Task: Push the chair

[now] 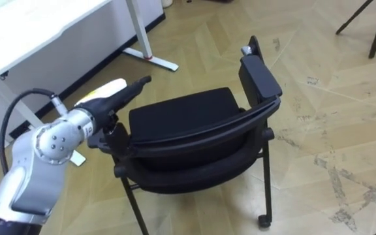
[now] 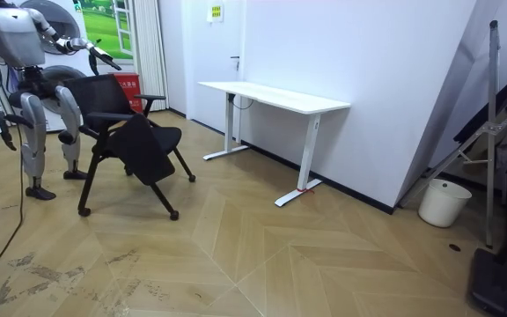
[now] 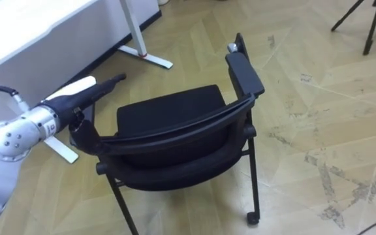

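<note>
The left hand's fingers are stretched out straight and hold nothing. In the left eye view they point forward over the floor at the left side of the black chair. The hand lies just above the chair's left armrest, and I cannot tell whether the palm touches it. The left arm comes in from the lower left, bent at the elbow, with the forearm nearly level. The chair stands right before the robot with its back rail nearest and its seat facing away. Its right armrest is on the far side. The floor is pale wood in a herringbone pattern, scuffed at the right. A white desk runs along the upper left, and 2 desk feet reach toward the chair. A tripod stands at the top right.

In the right eye view, a small wheel on the chair's rear right leg rests on the floor.

In the room view the robot stands upright behind the chair at the room view's left. Its left arm reaches forward over the chair's back. Its right hand hangs low at its side, well apart from the chair, and I cannot tell how its fingers are set. The desk stands against a white wall. A white bucket sits on the floor at the room view's right.
</note>
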